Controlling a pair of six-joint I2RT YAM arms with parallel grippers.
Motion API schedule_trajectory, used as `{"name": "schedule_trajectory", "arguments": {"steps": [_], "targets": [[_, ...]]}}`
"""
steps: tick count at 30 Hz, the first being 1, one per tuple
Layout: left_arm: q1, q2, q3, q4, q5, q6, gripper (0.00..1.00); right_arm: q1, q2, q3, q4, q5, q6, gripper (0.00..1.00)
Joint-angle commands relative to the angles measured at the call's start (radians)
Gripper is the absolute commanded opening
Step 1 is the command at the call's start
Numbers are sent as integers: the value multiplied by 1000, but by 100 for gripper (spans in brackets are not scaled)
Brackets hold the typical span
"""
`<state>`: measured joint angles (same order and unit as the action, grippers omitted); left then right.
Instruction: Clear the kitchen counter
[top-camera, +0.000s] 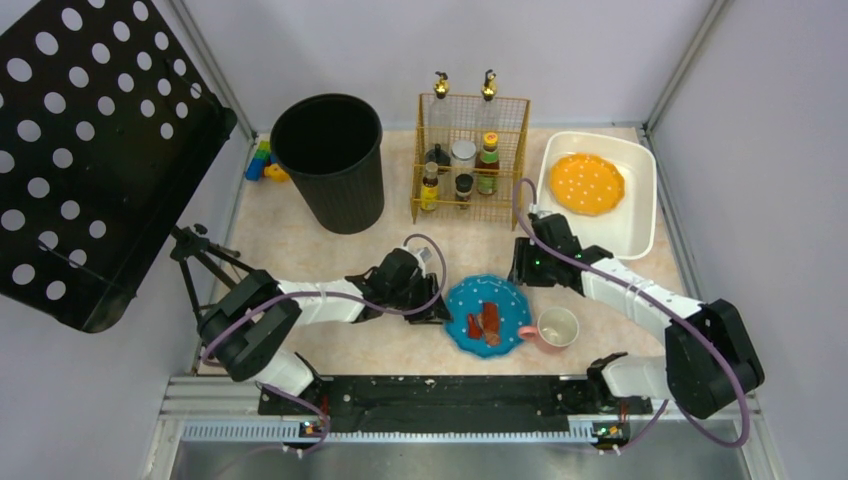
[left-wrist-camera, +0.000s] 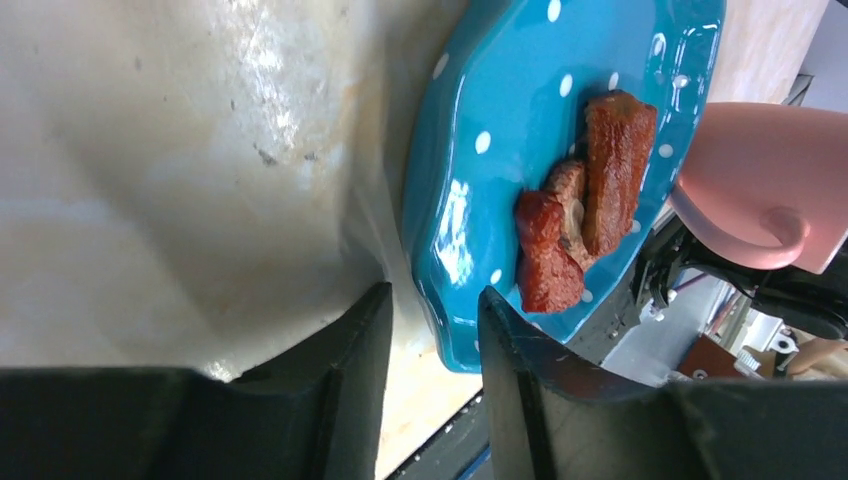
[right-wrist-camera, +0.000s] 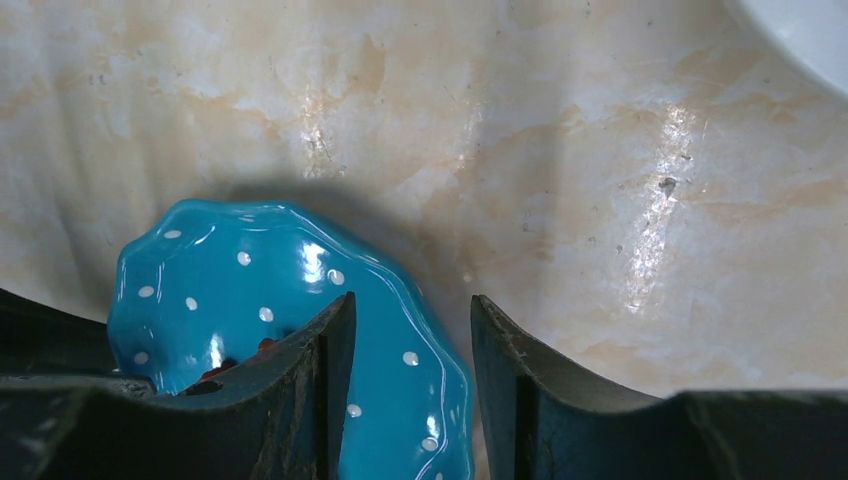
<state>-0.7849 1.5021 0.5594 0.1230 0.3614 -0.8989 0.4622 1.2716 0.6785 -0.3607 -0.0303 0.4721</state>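
Straddling the plate (top-camera: 487, 315) rim at left with left jaws apart, a strip of tabletop (top-camera: 290, 250) in the gap. Straddling its far-right rim with right jaws: clamped or loose, cannot tell. See tabletop spreading beneath plate, mug (top-camera: 553, 328), bin (top-camera: 330, 160), rack (top-camera: 472, 200), tub (top-camera: 638, 205).

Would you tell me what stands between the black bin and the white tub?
A yellow wire rack of bottles stands between the black bin and the white tub; the top view shows it.
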Motion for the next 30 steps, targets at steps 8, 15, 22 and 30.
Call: {"name": "schedule_trajectory", "arguments": {"steps": [8,15,22,30], "targets": [[-5,64,33,66,-2,-14,26,12,-56,-30,50,-22,4,46],[-4,51,48,17,-36,11,7,12,-75,-51,59,-24,13,48],[31,38,44,-20,-65,30,0,12,-104,-59,59,-25,19,49],[162,-36,-22,-30,-46,55,0,11,-124,-50,55,-53,23,51]]}}
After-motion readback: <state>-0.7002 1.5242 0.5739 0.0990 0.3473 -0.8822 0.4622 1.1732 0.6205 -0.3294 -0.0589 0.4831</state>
